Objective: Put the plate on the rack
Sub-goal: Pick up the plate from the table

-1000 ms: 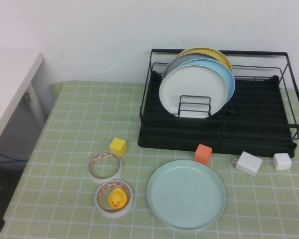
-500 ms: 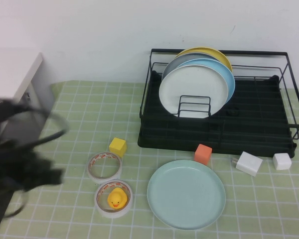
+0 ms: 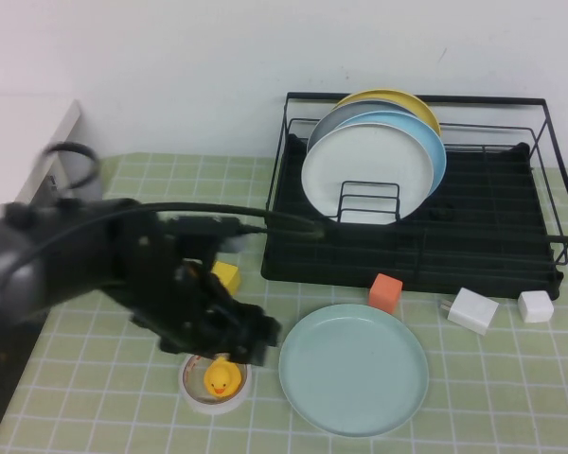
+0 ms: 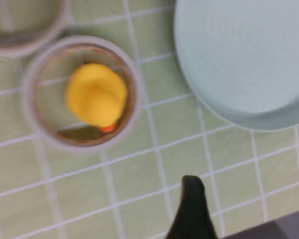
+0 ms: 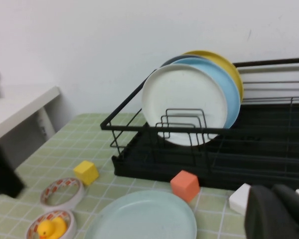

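The pale mint-green plate (image 3: 354, 369) lies flat on the checked cloth in front of the black wire rack (image 3: 511, 270). It also shows in the left wrist view (image 4: 244, 55) and the right wrist view (image 5: 144, 216). My left gripper (image 3: 251, 339) hovers low just left of the plate's rim, over the tape roll that holds the duck, apart from the plate. The arm is blurred. My right gripper (image 5: 275, 191) is shut and empty, out of the high view, held high in front of the plate and the white blocks.
The rack holds upright white (image 3: 367, 170), sky-blue (image 3: 434, 142), grey and yellow plates at its left end. An orange cube (image 3: 386, 292), a yellow cube (image 3: 227, 276), a tape roll with a yellow duck (image 3: 215, 383) and two white blocks (image 3: 473, 310) lie around the plate.
My left arm has swung in from the left edge to beside the plate, and now covers the empty tape roll. The plate and rack have not moved.
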